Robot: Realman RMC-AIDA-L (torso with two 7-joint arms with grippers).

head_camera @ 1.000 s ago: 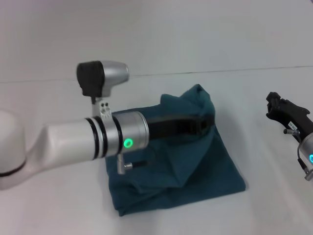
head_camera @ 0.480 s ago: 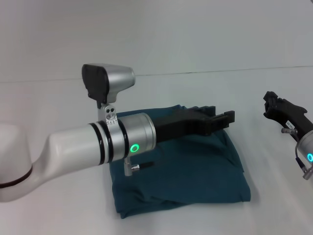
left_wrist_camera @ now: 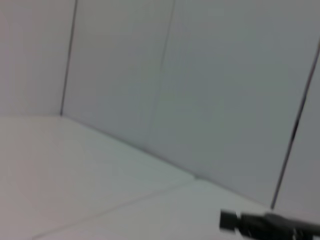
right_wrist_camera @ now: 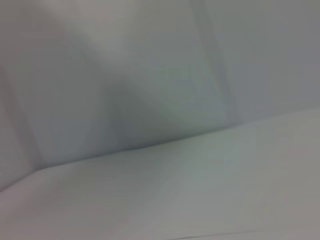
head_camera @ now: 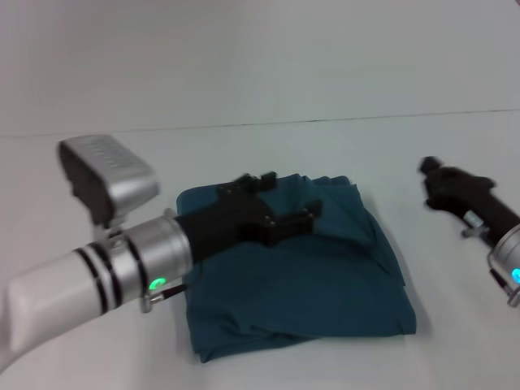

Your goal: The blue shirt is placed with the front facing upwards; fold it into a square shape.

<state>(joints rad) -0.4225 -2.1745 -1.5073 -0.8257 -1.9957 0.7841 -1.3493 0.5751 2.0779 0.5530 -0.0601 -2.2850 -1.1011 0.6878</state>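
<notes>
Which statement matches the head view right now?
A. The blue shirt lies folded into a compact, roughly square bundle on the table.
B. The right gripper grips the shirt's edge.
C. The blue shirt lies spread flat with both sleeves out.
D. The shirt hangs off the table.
A: the blue shirt lies as a folded, roughly square bundle on the white table; the left gripper is above its far part, and the right gripper is off to the side, clear of it.

Plain dark teal-blue shirt (head_camera: 325,276), white table (head_camera: 455,349).
</notes>
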